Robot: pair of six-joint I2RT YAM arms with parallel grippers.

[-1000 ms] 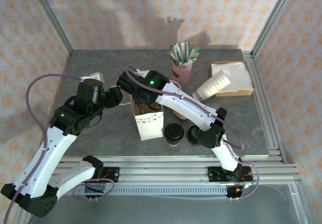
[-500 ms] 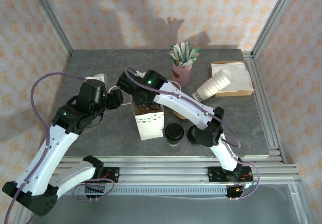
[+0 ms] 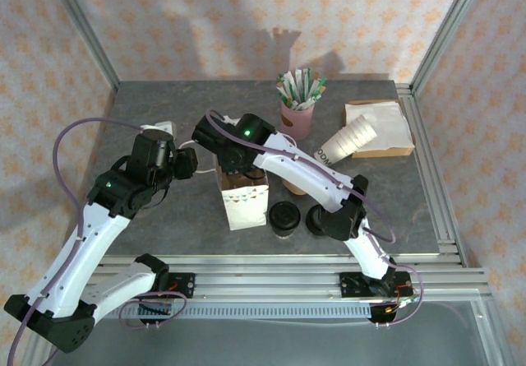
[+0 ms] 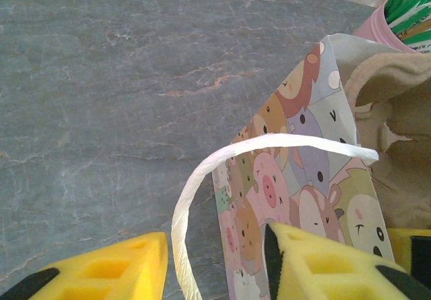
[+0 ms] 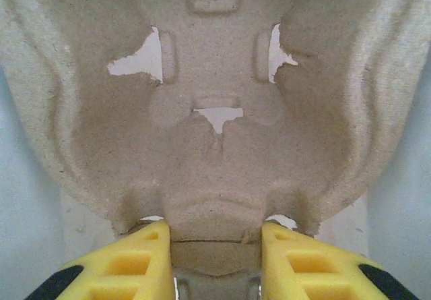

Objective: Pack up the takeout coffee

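The takeout coffee, a pale cup under a black lid, stands on the table just right of the paper bag. The bag is printed with cartoon animals. My left gripper is at the bag's left side, open, with the white twisted handle between its yellow fingers. My right gripper reaches down into the bag's mouth, shut on the central ridge of a brown pulp cup carrier. The bag's white walls show on both sides of it.
A cupless black lid lies right of the coffee. A pink cup of stirrers, a stack of cream cups on its side and a brown napkin pile sit at the back right. Metal rails edge the table.
My left gripper's jaws have narrowed. The right arm has barely moved, still holding the carrier in the bag.
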